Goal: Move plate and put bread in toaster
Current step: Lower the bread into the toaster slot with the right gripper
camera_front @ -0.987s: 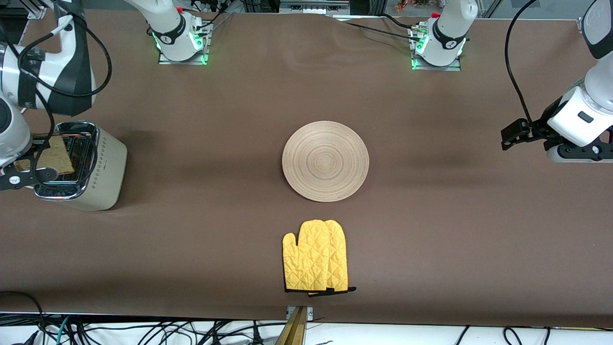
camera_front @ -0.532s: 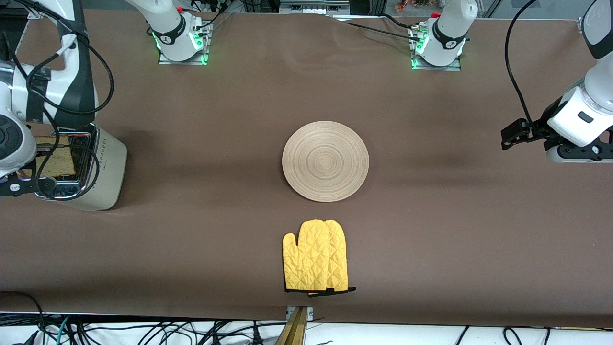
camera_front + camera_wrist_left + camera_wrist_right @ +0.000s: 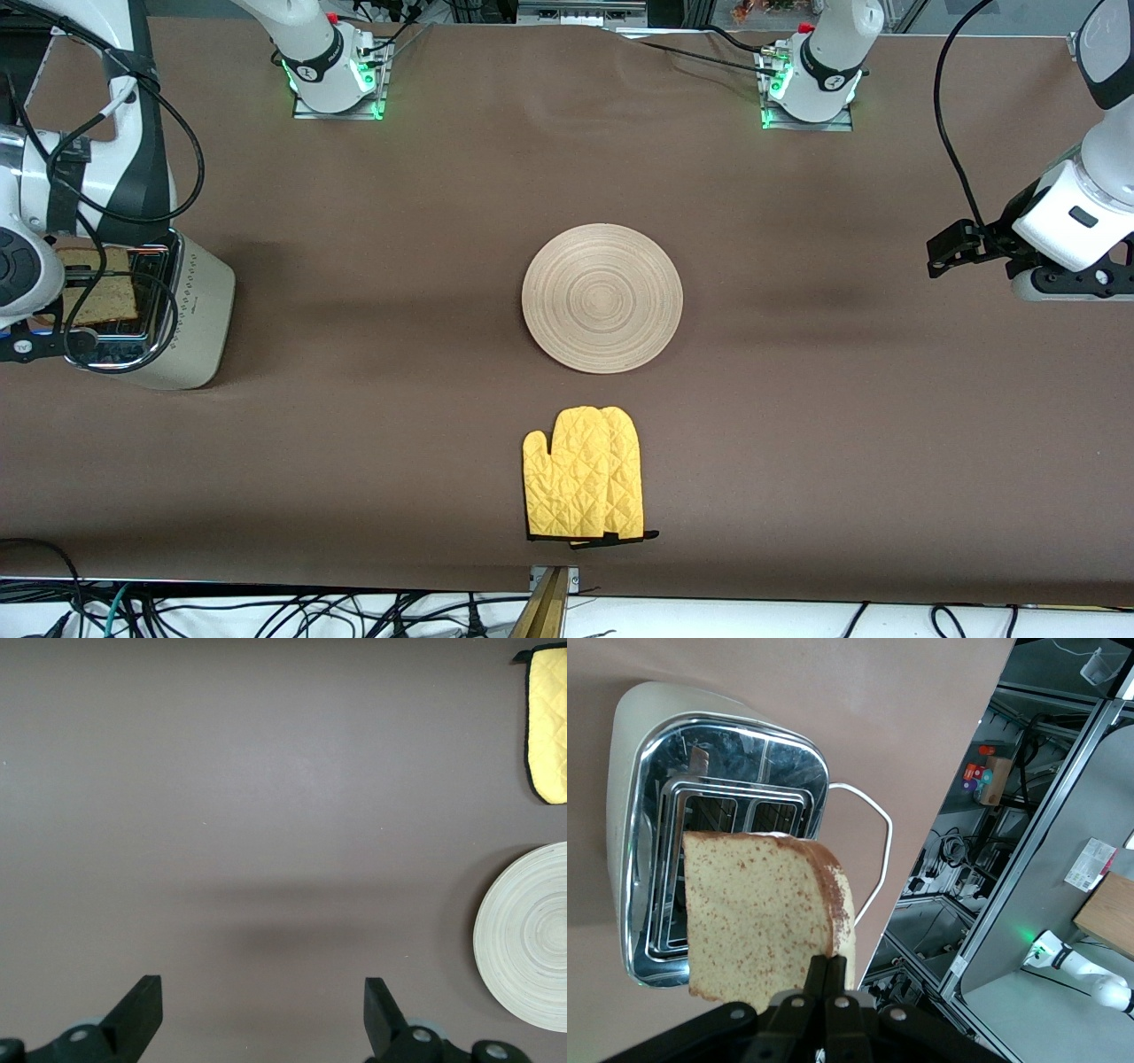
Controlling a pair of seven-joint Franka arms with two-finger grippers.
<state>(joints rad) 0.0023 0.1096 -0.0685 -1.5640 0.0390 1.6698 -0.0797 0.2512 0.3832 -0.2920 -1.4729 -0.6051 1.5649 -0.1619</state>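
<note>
**Brown worktop, bread held over the toaster at one end**

Brown cloth covers the worktop (image 3: 399, 221) edge to edge. At the right arm's end the toaster (image 3: 190, 310) stands close to the worktop's edge, its chrome top facing up. The right gripper (image 3: 826, 988) hangs over it, fingers pinched fully together on the edge of the bread (image 3: 93, 285), and the slice sits above the slots, not in them. A wide stretch of bare cloth separates the toaster from the plate (image 3: 602, 298), which lies flat at mid-worktop. A yellow mitt (image 3: 583, 474) lies nearer the front camera than the plate, apart from it. Toward the left arm's end, well apart from the plate, the left gripper (image 3: 263, 1014) waits over bare cloth, fingers spread wide, holding nothing.
</note>
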